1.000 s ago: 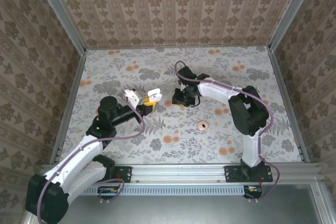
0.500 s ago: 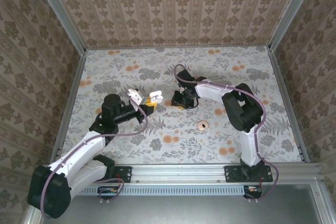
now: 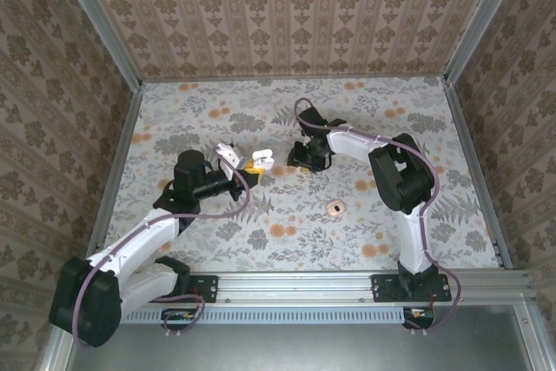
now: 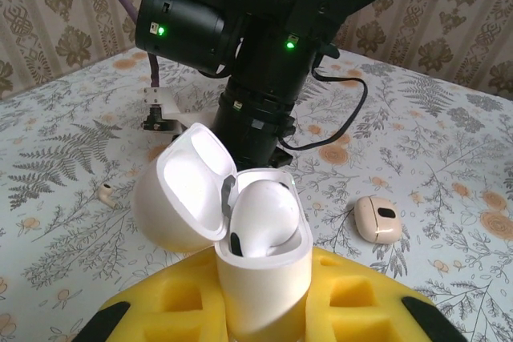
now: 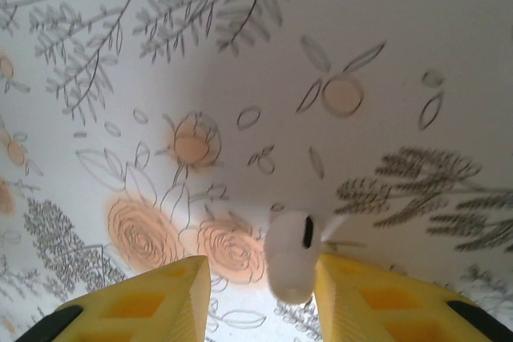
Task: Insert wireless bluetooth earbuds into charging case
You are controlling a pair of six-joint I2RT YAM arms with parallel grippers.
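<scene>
My left gripper (image 4: pixel 260 314) clamps the charging case (image 4: pixel 264 274) (lid open, seated earbud (image 4: pixel 260 218) inside). My right gripper (image 5: pixel 260 278) is spread; a loose earbud (image 5: pixel 290 258) lies between its fingers, touching one.

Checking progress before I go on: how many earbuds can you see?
3 earbuds: one sits in the open case held by the left hand; another is inside the open right hand, close to one side; the third lies on the table.

The charging case (image 4: pixel 260 266) at my left pads (image 4: pixel 361 302) is smooth, glossy white plastic, and so is the earbud (image 5: pixel 290 258) by my right pads (image 5: pixel 148 302). The pads themselves are matt yellow plastic. The flower-printed table cover (image 5: pixel 385 54) looks smooth and dull.
</scene>
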